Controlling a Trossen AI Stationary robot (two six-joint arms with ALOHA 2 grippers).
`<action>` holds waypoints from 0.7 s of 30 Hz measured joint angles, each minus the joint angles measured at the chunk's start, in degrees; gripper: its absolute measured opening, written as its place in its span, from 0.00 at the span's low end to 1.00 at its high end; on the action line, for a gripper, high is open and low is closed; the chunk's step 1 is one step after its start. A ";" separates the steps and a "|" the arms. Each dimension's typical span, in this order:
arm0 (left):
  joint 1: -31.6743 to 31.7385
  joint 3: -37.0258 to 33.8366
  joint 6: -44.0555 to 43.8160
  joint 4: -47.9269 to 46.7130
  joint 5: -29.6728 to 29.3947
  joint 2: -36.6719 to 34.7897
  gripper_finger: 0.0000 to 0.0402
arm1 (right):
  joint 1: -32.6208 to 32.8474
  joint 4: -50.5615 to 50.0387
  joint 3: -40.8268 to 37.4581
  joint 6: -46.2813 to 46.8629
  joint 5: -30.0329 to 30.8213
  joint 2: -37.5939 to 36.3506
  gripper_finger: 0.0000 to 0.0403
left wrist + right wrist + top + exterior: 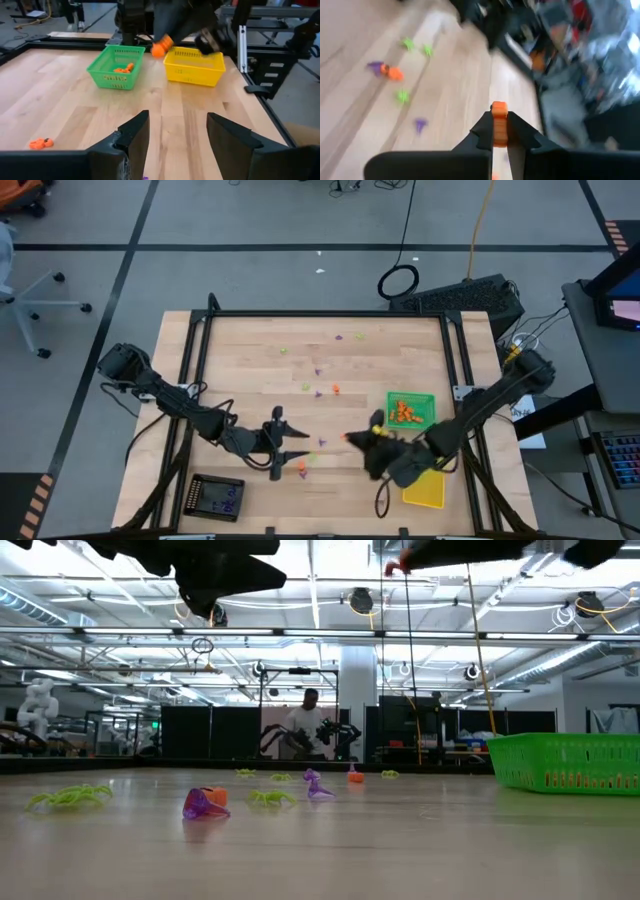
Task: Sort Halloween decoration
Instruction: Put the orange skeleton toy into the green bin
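Right wrist view: right gripper [499, 131] pinches an orange trinket [498, 123], seemingly light, rigid, small; left gripper [177, 135] gapes empty.

Left gripper [303, 446] over table [250, 380] front-centre, trinket [301, 468] just beside it. Right gripper [352, 439] right of it, pinching trinket [498, 121]. Mesh tray [412, 410] with trinkets further right; second tray [424, 489] in front of it. Loose trinkets [320, 390] scattered mid-table. Third tray [217, 497] front-left.
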 joint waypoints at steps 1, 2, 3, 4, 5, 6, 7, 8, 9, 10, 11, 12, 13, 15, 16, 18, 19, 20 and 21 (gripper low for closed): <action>0.09 0.00 0.01 0.02 -0.43 0.00 0.48 | 0.00 -4.52 0.00 4.48 -0.01 -1.85 0.02; 0.17 0.00 0.02 0.08 -0.73 0.00 0.48 | -0.01 -9.28 0.00 9.09 -0.03 -3.63 0.02; 0.22 0.00 0.02 0.23 -0.93 0.00 0.48 | -0.10 -13.86 0.00 13.48 -0.19 -5.14 0.02; 0.22 0.00 0.05 0.43 -1.18 0.00 0.48 | -0.34 -18.94 0.00 17.98 -0.86 -6.87 0.02; 0.22 0.00 0.16 0.58 -1.58 0.00 0.48 | -0.73 -23.52 0.00 22.33 -2.30 -8.31 0.02; 0.22 0.00 0.48 0.69 -1.82 0.00 0.48 | -1.19 -27.43 0.00 26.66 -3.94 -9.58 0.02; 0.22 0.00 0.52 0.76 -1.88 0.00 0.48 | -1.70 -31.24 0.00 30.81 -5.83 -10.76 0.03; 0.29 0.00 0.51 0.72 -1.88 0.00 0.48 | -2.16 -34.79 0.00 34.72 -7.40 -11.74 0.03; 0.41 0.00 0.50 0.74 -1.88 0.00 0.48 | -2.60 -37.98 0.00 38.48 -8.70 -12.44 0.03; 0.51 0.00 0.52 0.73 -1.89 0.00 0.48 | -3.05 -40.78 0.00 41.78 -9.61 -12.88 0.03; 0.69 0.00 0.50 0.74 -1.90 0.00 0.48 | -3.49 -43.45 0.00 44.67 -10.47 -13.19 0.04; 0.91 0.00 0.50 0.72 -1.89 0.00 0.48 | -3.73 -46.28 0.00 47.40 -10.95 -13.35 0.04; 1.10 0.00 0.50 0.71 -1.90 0.00 0.48 | -3.82 -48.83 0.00 49.98 -11.48 -13.38 0.04; 1.50 0.00 0.35 0.71 -1.90 0.00 0.48 | -4.00 -53.16 0.00 54.39 -13.09 -13.39 0.04; 1.71 0.00 0.20 0.71 -1.90 0.00 0.48 | -3.99 -54.76 -0.02 56.23 -14.11 -13.33 0.04; 2.04 0.00 0.09 0.71 -1.90 0.00 0.48 | -3.98 -56.62 -0.02 58.56 -15.95 -13.10 0.04; 2.16 0.00 0.09 0.74 -1.90 0.00 0.48 | -3.98 -57.36 -0.02 59.43 -16.59 -13.06 0.04; 2.26 0.00 0.03 0.73 -1.90 0.00 0.48 | -3.94 -58.17 -0.02 60.15 -16.78 -13.06 0.04; 2.33 0.00 -0.07 0.71 -1.90 0.00 0.48 | -3.96 -58.99 -0.02 60.78 -16.97 -13.08 0.04</action>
